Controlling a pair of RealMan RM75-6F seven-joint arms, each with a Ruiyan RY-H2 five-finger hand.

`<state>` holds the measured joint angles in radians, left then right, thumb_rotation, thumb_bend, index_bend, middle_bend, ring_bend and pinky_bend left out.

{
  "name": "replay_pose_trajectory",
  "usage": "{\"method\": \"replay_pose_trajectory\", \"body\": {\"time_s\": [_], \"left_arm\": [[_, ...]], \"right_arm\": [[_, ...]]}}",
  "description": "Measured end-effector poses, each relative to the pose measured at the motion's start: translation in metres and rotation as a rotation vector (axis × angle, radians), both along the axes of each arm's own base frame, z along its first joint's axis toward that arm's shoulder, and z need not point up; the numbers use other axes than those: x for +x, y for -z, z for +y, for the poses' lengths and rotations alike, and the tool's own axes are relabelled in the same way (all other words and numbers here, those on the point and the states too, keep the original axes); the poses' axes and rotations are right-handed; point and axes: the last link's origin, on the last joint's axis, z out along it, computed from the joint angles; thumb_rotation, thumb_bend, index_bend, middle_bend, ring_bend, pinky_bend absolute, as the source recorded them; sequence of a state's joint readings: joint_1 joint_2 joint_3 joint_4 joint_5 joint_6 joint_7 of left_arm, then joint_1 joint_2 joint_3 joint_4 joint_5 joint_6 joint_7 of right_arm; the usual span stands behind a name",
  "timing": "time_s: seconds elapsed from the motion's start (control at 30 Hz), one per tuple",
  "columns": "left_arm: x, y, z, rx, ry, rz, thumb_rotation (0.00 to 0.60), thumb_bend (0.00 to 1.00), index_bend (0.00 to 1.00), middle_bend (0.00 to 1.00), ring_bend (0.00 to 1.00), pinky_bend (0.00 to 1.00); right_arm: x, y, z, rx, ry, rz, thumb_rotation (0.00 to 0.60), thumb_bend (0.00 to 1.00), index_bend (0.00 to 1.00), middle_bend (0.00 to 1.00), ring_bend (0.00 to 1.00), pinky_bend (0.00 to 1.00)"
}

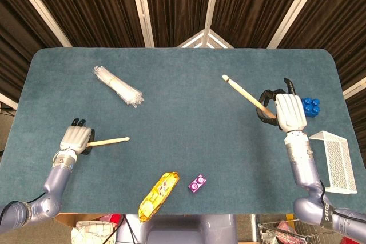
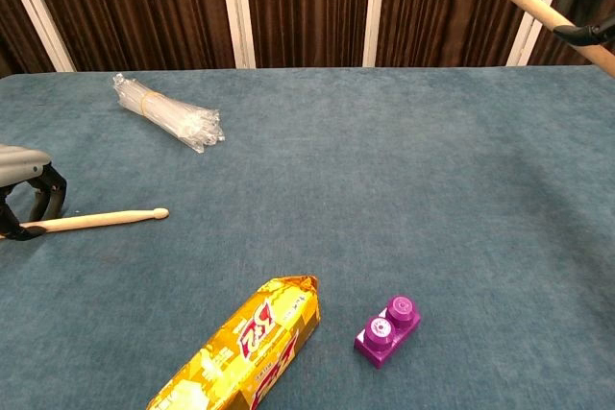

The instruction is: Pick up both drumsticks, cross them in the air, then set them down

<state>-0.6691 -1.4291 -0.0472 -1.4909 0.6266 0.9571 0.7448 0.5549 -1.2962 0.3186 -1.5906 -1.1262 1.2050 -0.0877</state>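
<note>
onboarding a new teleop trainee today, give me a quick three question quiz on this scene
1. True or false: the right hand holds its wooden drumstick up off the teal felt table.
2. Which lies nearest the purple two-stud toy brick? A) clear plastic straw bundle B) yellow snack packet C) white wire basket
3. What does the left hand grip, and does its tip touch the table?

Key: 1 true. 2 B. 3 the other wooden drumstick; whether the tip touches cannot be told.
</note>
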Motion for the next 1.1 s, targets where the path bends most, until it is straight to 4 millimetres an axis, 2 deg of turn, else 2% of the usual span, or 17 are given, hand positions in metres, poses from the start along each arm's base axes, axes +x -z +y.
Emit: {"method": "replay_pose_trajectory", "body": {"time_s": [0.23, 0.63, 1.1], "left_arm": [[0.0026, 0.0048, -0.0006, -0.009, 0.005, 0.035, 0.6, 0.54, 0.53, 0.53, 0.1, 0.0], [0.0053, 0.0074, -0.0004, -0.004, 0.021, 0.051, 0.6, 0.55, 0.6, 0.61, 0.14, 0.0], [0.0073, 0.0015, 0.0011, 0.046, 0.061, 0.007, 0.6, 0.56, 0.62, 0.61, 0.16, 0.0]], "right_arm": [[0.0007, 0.0009, -0.0019, -0.002, 0.001, 0.005, 0.6, 0.48, 0.74, 0.69, 0.42, 0.0], [-0.0035, -0.0001, -0.002, -0.003, 0.004, 0.002, 0.6, 0.48, 0.74, 0.69, 0.42, 0.0], [-0.0006, -0.0015, -0.0017, -0.014, -0.003, 0.0, 0.6, 0.48, 0.74, 0.69, 0.42, 0.0]]}}
